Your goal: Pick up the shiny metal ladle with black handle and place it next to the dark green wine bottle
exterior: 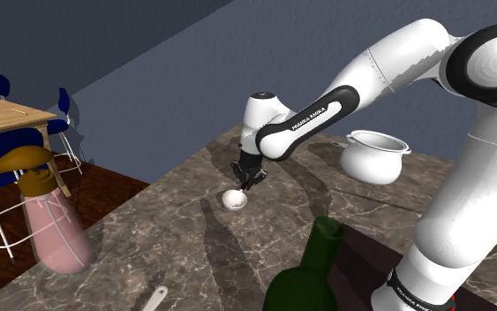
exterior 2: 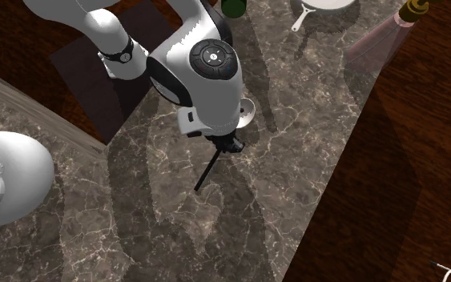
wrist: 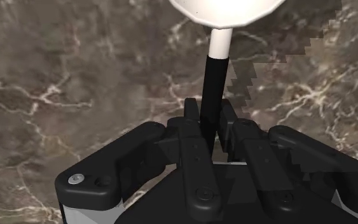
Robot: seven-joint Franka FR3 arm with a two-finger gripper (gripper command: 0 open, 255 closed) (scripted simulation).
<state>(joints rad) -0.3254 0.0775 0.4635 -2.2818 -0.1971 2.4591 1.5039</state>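
Clearly, in the shoulder view the gripper (exterior: 250,178) stands over the marble counter (exterior: 176,252), with the ladle (exterior: 233,200) bowl just below it at seven o'clock. The dark green wine bottle (exterior: 312,269) waits at five o'clock, near the stand. In the second exterior view the black handle juts toward seven o'clock past the gripper. Along the wrist, both fingers (wrist: 191,118) clasp the black handle below its white neck. Best to lift straight up first, then carry slowly, since the heavy bowl may swing.
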